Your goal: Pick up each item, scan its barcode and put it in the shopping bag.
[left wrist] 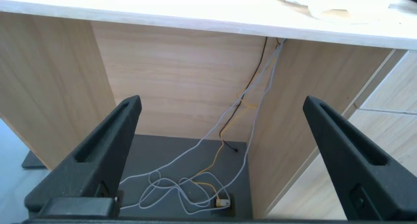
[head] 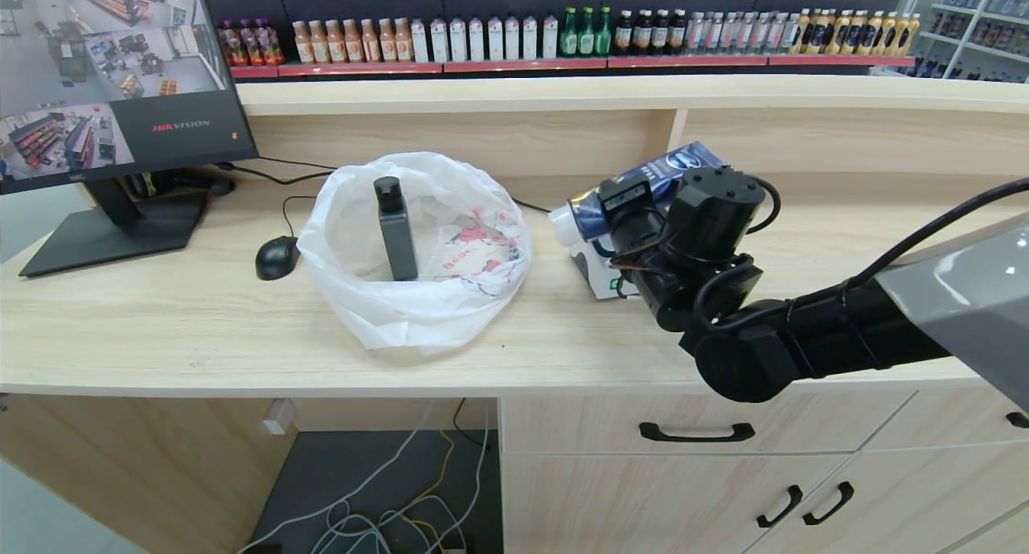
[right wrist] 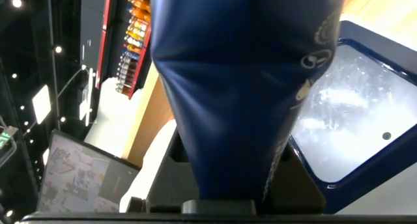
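Note:
A blue pouch (head: 671, 170) with a white end is held tilted in my right gripper (head: 629, 213), which is shut on it. It hangs just above a white barcode scanner (head: 596, 276) on the counter, right of the bag. In the right wrist view the pouch (right wrist: 228, 87) is close up, with the scanner's glass window (right wrist: 352, 120) beside it. The white shopping bag (head: 450, 297) stands open at mid-counter with a dark grey bottle (head: 396, 231) upright inside. My left gripper (left wrist: 223, 107) is open and holds nothing, below the counter's front edge, facing the leg space.
A monitor (head: 112, 80) on its stand sits at the counter's left, with a black mouse (head: 276, 257) and cable beside the bag. A raised wooden ledge (head: 563, 96) runs along the back. Drawers (head: 696, 433) are below right, and loose cables (left wrist: 195, 185) lie on the floor.

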Controlling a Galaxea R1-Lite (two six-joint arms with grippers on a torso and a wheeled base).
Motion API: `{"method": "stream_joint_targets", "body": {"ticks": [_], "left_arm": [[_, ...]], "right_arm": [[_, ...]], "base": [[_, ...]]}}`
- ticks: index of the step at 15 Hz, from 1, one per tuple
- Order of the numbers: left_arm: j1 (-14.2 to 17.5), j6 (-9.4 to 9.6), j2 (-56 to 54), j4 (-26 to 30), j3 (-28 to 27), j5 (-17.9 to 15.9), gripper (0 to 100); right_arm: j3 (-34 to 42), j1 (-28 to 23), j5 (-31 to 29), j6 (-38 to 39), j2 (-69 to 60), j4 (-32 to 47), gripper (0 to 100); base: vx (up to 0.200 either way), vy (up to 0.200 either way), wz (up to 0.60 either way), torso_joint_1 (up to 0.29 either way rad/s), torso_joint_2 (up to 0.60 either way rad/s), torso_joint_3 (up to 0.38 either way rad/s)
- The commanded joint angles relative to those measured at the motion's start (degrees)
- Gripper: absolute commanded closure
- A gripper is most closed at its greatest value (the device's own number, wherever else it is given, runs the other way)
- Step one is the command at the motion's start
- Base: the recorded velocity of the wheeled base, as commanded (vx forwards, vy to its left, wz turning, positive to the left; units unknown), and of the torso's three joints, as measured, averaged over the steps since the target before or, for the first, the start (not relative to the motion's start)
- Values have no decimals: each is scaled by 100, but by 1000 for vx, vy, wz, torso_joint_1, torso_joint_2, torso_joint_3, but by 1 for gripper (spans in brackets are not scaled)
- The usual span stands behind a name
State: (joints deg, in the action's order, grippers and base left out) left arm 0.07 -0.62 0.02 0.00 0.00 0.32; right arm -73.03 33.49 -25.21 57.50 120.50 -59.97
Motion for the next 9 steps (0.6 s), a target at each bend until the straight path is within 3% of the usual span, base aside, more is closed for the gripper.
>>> {"method": "stream_joint_targets", "body": {"ticks": [1, 6, 9], "left_arm": [[1, 1, -2, 0, 0, 3, 0], [1, 1, -2, 0, 0, 3, 0], [1, 1, -2, 0, 0, 3, 0]], "right_arm": [[0, -26, -1, -2, 17, 2, 100], [70, -35, -81, 33, -106, -24, 100], [105, -26, -230, -424, -431, -24, 100]], "base": [[0, 0, 0, 0, 0, 0], [0, 0, 0, 0, 0, 0], [0, 0, 0, 0, 0, 0]]}}
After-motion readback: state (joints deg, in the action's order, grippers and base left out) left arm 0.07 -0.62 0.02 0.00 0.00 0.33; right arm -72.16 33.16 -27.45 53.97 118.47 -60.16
